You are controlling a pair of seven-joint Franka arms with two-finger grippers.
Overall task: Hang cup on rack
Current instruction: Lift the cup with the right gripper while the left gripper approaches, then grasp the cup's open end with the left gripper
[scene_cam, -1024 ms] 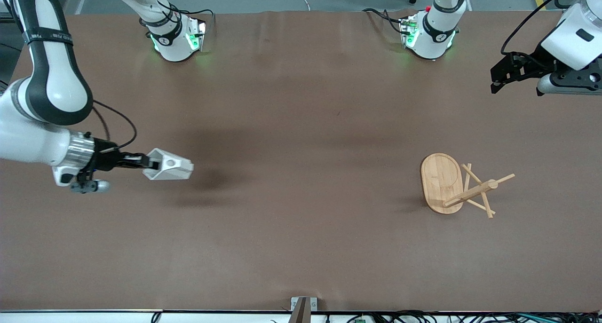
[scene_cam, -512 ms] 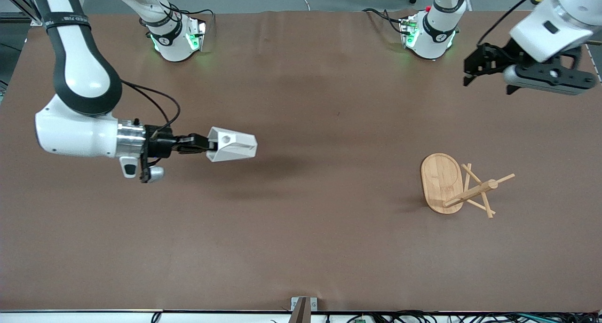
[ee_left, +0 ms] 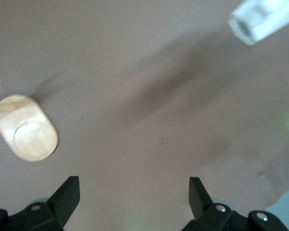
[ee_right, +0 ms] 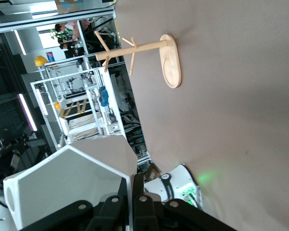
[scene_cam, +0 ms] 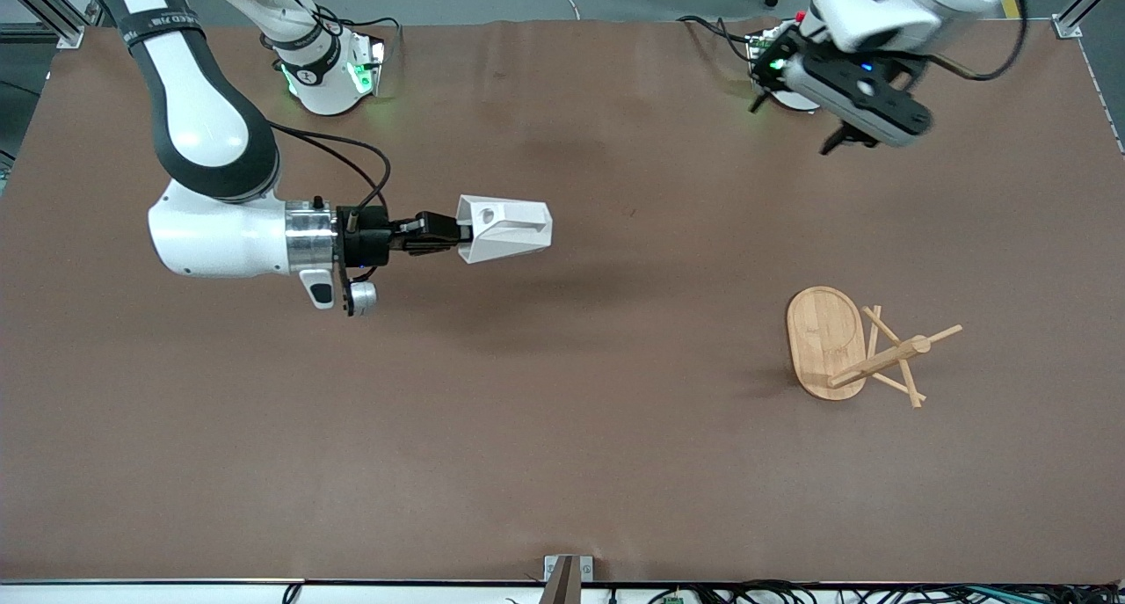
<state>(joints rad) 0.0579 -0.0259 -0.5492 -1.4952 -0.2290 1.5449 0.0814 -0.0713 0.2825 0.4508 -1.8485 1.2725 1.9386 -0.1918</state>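
The white faceted cup (scene_cam: 505, 228) lies on its side in my right gripper (scene_cam: 450, 233), which is shut on the cup's wall and holds it above the middle of the table. The right wrist view shows the cup (ee_right: 67, 185) pinched between the fingers (ee_right: 116, 199). The bamboo rack (scene_cam: 826, 340) stands on its oval base toward the left arm's end of the table, with its post and crossed pegs (scene_cam: 896, 358) free. It also shows in the right wrist view (ee_right: 169, 60) and the left wrist view (ee_left: 28, 134). My left gripper (scene_cam: 795, 122) is open and empty, up near its own base.
The brown table (scene_cam: 562, 463) carries only the rack. The two arm bases (scene_cam: 330, 76) stand along its edge farthest from the front camera. A small metal bracket (scene_cam: 567, 573) sits at the edge nearest that camera.
My right arm has carried the cup from its own end of the table toward the middle. My left arm has swung in from the table's end toward its base.
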